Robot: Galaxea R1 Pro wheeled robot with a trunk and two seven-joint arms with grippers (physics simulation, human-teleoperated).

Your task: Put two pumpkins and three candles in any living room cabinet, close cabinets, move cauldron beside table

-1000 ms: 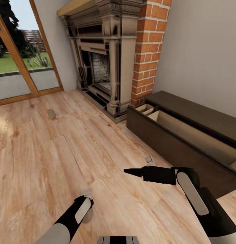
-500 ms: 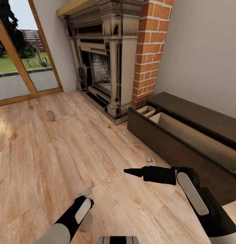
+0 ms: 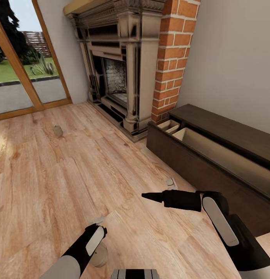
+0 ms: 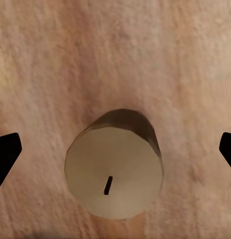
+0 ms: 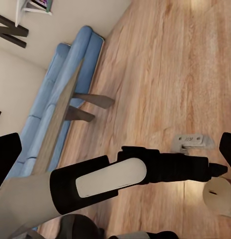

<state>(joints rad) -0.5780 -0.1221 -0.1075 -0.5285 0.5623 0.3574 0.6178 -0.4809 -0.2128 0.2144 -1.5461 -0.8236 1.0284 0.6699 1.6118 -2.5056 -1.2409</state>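
Squat tan candle (image 4: 114, 172), dark wick, upright on wood floor (image 3: 53, 182); left gripper (image 4: 115, 149) spread wide above, holding nothing

Greyish-tan candle (image 4: 114, 172) (dark wick), honey wood-grain floor (image 3: 53, 174), dark brown cabinet (image 3: 197, 166), red brick (image 3: 172, 58)

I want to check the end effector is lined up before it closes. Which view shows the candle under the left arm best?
The left wrist view: the candle sits whole, wick visible, between the open fingers. The head view shows an edge behind the arm; the right wrist view most of the candle.
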